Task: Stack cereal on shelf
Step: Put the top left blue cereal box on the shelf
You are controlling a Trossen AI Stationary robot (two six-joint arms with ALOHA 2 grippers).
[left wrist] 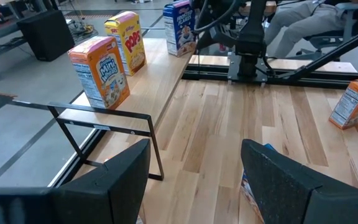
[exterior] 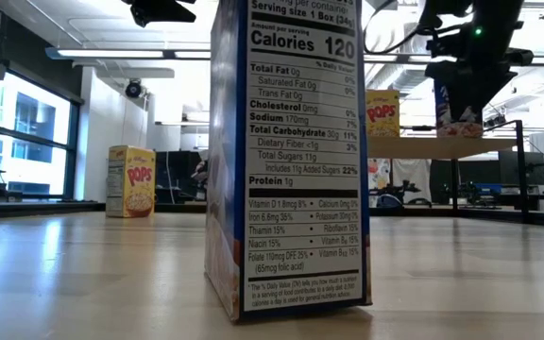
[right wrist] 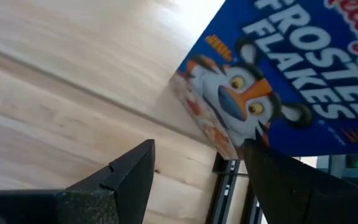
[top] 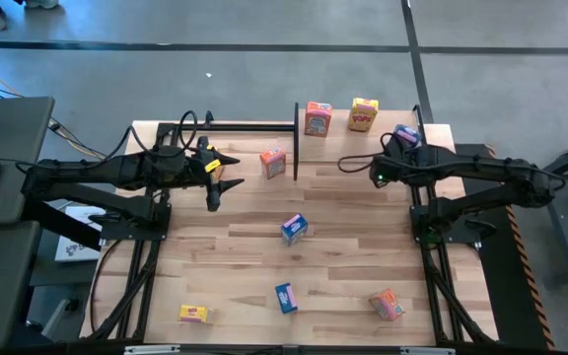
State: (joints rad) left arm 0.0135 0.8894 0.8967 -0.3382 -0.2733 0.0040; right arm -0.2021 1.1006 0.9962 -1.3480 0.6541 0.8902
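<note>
Slatted wooden table [top: 264, 247], shelf [top: 363, 138] at upper right of the high view with an orange box [top: 318, 118] and a yellow box [top: 363, 114] already on it. Right gripper [top: 405, 138] is at the shelf's right end with a blue box [right wrist: 278, 68]; wrist view shows fingers spread, box just ahead (grip unclear). Best set it down flat, upright, beside the yellow one, clear of the edge. Left gripper [left wrist: 194, 180] hovers part open and empty at upper left. The right wrist view shows the blue box [exterior: 459, 104] meeting the shelf.

Blue box [exterior: 291, 161] side panel: "Serving size 1 Box", "Calories 120", nutrient list down to "Protein 1g". Yellow box [exterior: 131, 181] on table: "POPS" (same word on shelf box [exterior: 382, 112]). Blue carton [right wrist: 291, 74]: "FROSTED FLAKES". Orange box [left wrist: 101, 71]: "Mini-Wheats".
</note>
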